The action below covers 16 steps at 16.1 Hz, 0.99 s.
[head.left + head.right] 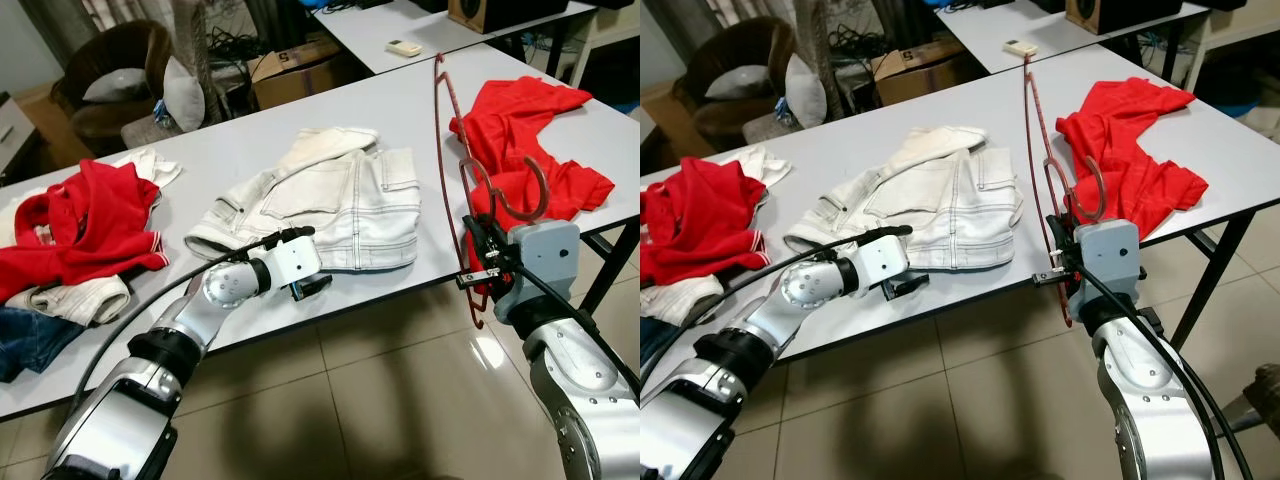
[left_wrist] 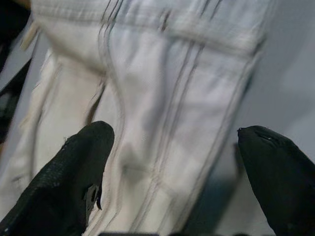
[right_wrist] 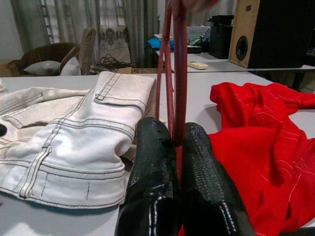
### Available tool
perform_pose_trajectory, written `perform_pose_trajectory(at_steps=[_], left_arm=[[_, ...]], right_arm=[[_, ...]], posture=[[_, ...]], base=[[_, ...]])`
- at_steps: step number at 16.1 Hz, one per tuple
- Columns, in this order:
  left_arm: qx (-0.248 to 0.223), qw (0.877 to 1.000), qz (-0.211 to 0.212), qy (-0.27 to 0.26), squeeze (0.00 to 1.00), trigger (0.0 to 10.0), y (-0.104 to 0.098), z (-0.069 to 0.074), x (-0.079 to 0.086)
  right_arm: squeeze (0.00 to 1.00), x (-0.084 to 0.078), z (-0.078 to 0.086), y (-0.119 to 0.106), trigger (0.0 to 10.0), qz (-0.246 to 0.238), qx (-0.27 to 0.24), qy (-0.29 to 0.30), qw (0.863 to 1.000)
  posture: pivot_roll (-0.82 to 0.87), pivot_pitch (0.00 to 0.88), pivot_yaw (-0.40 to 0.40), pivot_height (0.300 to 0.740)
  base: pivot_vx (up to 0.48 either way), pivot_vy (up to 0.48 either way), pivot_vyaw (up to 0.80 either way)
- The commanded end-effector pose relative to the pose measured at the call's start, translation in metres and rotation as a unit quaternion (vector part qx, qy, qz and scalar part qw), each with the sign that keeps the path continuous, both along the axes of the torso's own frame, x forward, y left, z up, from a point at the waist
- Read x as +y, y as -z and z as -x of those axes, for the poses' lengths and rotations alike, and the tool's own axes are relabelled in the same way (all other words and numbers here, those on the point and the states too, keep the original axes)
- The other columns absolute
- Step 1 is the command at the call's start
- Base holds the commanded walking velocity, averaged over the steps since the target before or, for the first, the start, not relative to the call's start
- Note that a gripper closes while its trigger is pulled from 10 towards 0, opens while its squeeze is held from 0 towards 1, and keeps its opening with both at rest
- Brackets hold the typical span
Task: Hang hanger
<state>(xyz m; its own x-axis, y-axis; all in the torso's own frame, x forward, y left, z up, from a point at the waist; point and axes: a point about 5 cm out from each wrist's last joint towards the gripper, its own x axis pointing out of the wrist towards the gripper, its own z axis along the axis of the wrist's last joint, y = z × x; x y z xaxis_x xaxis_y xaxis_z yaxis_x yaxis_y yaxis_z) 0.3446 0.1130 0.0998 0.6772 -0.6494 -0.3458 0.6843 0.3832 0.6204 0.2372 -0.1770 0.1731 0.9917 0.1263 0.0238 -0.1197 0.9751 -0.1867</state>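
A white desk [image 1: 300, 110] carries scattered clothes. The right hand [image 3: 178, 147] sits at the desk's near edge, its two black fingers pinched tight on a thin red wire hanger [image 1: 445, 170]. The hanger stands nearly upright above that hand, one long wire rising tall and the curved hook looping just above the grip, in front of a red shirt [image 1: 525, 145] lying on the desk. Left of the hanger lie white denim shorts [image 1: 330, 195]. The left hand [image 2: 172, 167] hovers at the near hem of those shorts, fingers spread wide and holding nothing.

No rail or rod to hang on is visible near the hanger, so the step in hand looks like carrying. To do it well, keep the pinch firm, since thin wire may pivot. Lift the hanger clear of the red shirt so the hook cannot snag the cloth. Keep the hook end free and facing outward.
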Motion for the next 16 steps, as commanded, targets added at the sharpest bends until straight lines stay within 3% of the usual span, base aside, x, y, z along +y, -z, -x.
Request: perform_pose_trajectory(at_steps=[1,7,10,11,12,13,14,16], left_arm=[[-0.010,0.999,-0.026,-0.030,0.00,10.0,0.002,-0.005,0.009],[-0.067,0.990,-0.052,-0.115,0.00,10.0,-0.006,-0.021,0.024],[-0.109,0.987,-0.028,-0.111,0.00,10.0,-0.018,-0.024,0.022],[-0.141,0.981,-0.012,-0.130,0.00,10.0,-0.025,-0.026,0.026],[-0.145,0.980,-0.012,-0.136,0.00,10.0,-0.026,-0.027,0.029],[-0.127,0.983,-0.022,-0.132,0.00,6.0,-0.020,-0.025,0.030],[-0.089,0.988,-0.044,-0.118,0.00,0.0,-0.008,-0.021,0.031],[-0.069,0.992,-0.022,-0.099,0.00,0.0,-0.008,-0.019,0.027]], right_arm=[[0.00,0.006,0.001,-0.004,10.0,-0.004,-0.014,-0.008,1.000],[0.00,0.006,0.000,-0.005,10.0,-0.001,-0.017,-0.003,1.000],[0.00,0.005,-0.001,-0.006,10.0,-0.002,-0.019,0.000,1.000],[0.00,0.005,-0.001,-0.006,10.0,-0.002,-0.020,0.002,1.000],[0.00,0.005,-0.001,-0.006,10.0,-0.002,-0.020,0.002,1.000],[0.00,0.006,-0.001,-0.006,10.0,-0.002,-0.019,0.001,1.000],[0.00,0.006,-0.001,-0.005,10.0,-0.003,-0.018,0.000,1.000],[0.00,0.006,-0.001,-0.006,10.0,-0.003,-0.018,-0.001,1.000]], posture=[[-0.20,0.000,0.256,0.740],[-0.21,0.000,0.258,0.740],[-0.21,0.000,0.256,0.740],[-0.21,0.000,0.257,0.740],[-0.20,0.000,0.256,0.740],[-0.20,0.000,0.256,0.740],[-0.20,0.000,0.256,0.740],[-0.20,0.000,0.251,0.740]], base=[[0.000,0.000,0.00],[0.000,0.000,0.00],[0.000,0.000,0.00],[0.000,0.000,0.00],[0.000,0.000,0.00],[0.000,0.000,0.00],[0.000,0.000,0.00],[0.000,0.000,0.00]])
